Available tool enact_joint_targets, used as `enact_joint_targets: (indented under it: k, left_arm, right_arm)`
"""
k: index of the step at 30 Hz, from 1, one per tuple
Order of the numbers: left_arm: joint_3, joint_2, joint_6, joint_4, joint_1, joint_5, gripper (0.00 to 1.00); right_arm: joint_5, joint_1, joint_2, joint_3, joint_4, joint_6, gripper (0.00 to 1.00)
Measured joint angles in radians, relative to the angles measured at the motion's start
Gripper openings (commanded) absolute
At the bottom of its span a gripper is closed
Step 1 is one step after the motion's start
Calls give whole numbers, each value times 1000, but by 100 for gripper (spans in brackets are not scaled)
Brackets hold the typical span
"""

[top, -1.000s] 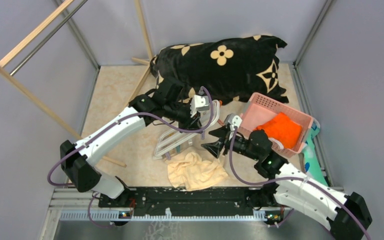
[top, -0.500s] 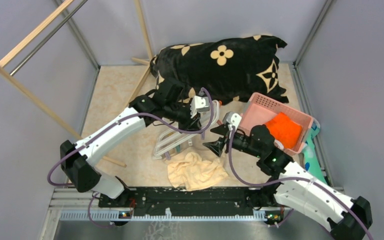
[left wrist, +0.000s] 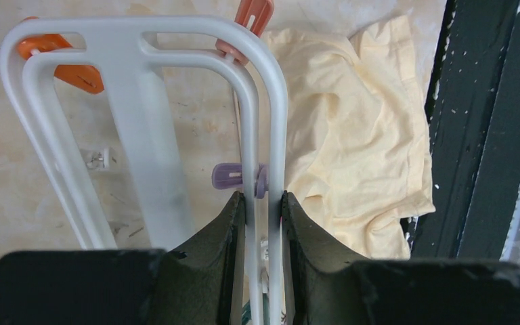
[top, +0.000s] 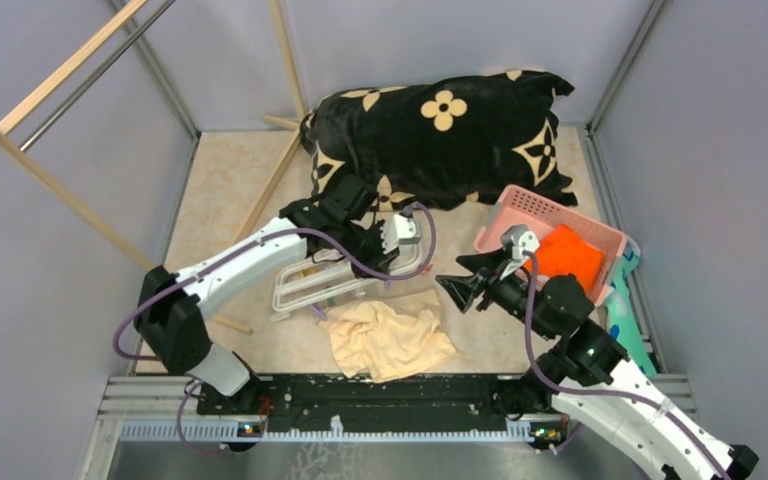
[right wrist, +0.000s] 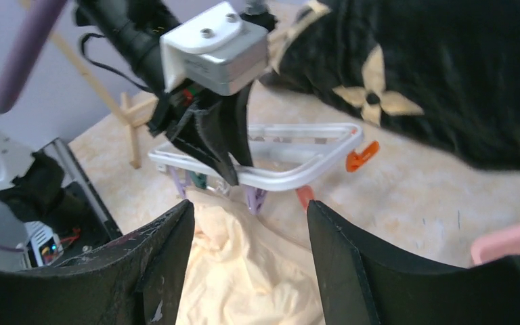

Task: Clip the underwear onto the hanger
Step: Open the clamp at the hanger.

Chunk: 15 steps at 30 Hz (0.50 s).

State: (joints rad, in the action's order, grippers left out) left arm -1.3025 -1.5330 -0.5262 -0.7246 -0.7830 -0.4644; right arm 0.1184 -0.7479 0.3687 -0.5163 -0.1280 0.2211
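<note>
Hanger shift: hanger (top: 305, 285) lay further left and flatter on the tabletop (top: 230, 190) than a second before.
Left arm shift: left arm (top: 230, 275) had lowered, taking the white frame along.
Right arm shift: right arm (top: 560, 310) had pulled away to the right. The right jaws, earlier just beside the hanger, now hung near the basket's front corner, a little apart from the frame.
Underwear shift: underwear (top: 390, 338) stayed in much the same crumpled heap near the front edge.
Basket: pink basket (top: 520, 205) sat tilted at the right and held an orange cloth (top: 565, 255).
Left jaws: nearly closed, pinching the hanger's doubled side rail just beside a purple clip (left wrist: 233, 177). An orange clip (left wrist: 74, 68) hung at the frame's far end.
Right jaws: parted wide and empty, pointing toward the hanger and the left jaws.
Underwear and jaws: the heap lay on the tabletop just beside the gripped rail, below the left jaws and touching neither pair. The right jaws hung beyond its right edge.
</note>
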Motion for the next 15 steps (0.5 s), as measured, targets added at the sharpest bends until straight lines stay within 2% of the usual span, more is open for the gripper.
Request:
enact_joint_targets:
  k: [9,15]
  left_arm:
    - [-5,-106,-37,-23,0,37,0]
    - [-6,-124,-36,-24,0,54,0]
  right_arm:
    - [-222,0,133,39,-146,162,60]
    - [-178,44,251,75,-140,198,60]
